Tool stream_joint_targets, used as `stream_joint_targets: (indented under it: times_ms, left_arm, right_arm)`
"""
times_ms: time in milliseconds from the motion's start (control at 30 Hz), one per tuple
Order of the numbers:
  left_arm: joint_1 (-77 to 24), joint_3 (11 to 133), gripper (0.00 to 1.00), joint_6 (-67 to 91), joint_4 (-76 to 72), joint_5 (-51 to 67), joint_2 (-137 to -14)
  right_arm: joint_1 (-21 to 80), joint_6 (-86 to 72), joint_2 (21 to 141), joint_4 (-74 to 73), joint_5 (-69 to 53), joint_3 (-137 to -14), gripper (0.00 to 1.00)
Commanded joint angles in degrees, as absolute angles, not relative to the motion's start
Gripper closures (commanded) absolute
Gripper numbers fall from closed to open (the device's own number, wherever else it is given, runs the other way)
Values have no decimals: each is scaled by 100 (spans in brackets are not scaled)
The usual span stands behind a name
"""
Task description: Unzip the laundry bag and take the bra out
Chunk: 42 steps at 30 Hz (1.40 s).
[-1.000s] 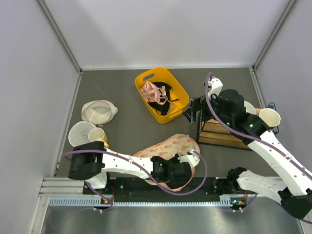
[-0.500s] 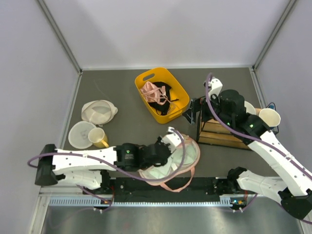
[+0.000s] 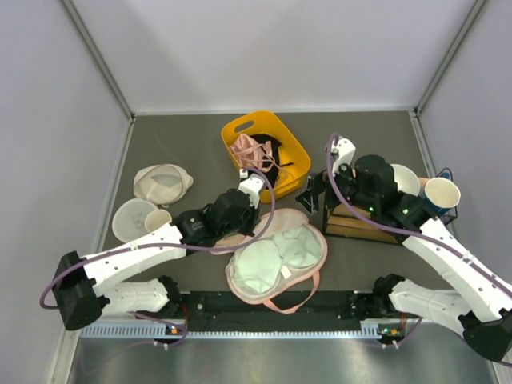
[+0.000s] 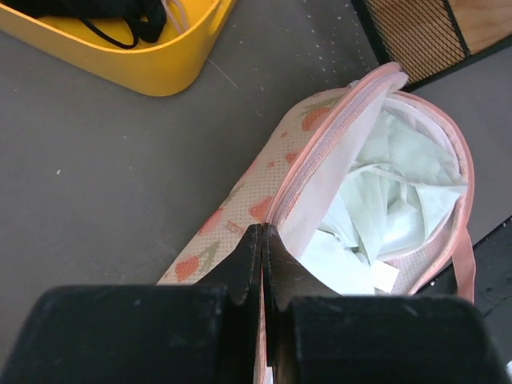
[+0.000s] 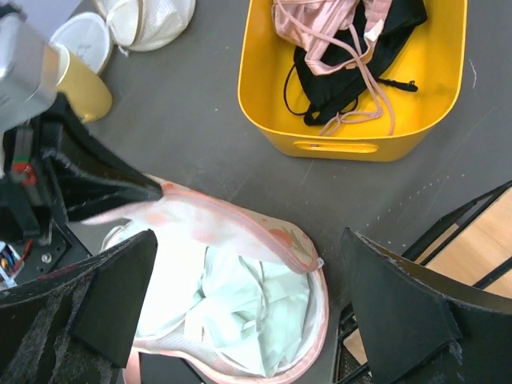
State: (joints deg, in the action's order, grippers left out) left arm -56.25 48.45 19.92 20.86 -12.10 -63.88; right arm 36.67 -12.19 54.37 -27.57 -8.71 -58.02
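The laundry bag (image 3: 314,258) lies open near the front edge, its printed lid (image 4: 240,212) folded back toward the far left. The pale bra (image 3: 276,252) lies inside, and shows in the left wrist view (image 4: 376,200) and right wrist view (image 5: 256,312). My left gripper (image 3: 250,224) is shut on the pink zip edging of the lid (image 4: 262,234) and holds it up. My right gripper (image 3: 314,189) is open and empty, hovering above the bag's far right end, with the bra between its fingers in its own view (image 5: 248,280).
A yellow basket (image 3: 298,154) with a pink strappy garment and a black garment stands behind the bag. A black wire and wood rack (image 3: 360,220) stands right of the bag. White mesh pouches (image 3: 162,182) and a yellow cup (image 3: 160,222) lie at the left.
My left gripper has swung from the bag's near side to its far left, pulling the lid open and exposing the bra. My right gripper has shifted slightly toward the bag.
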Motion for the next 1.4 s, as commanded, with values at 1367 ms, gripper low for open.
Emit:
stream_joint_targets:
  times_ms: [1367]
  left_arm:
    - [-2831,4157,100,1977,1082,1555,-6117]
  right_arm:
    - [6451,-993,8218,290,334,-4316,11]
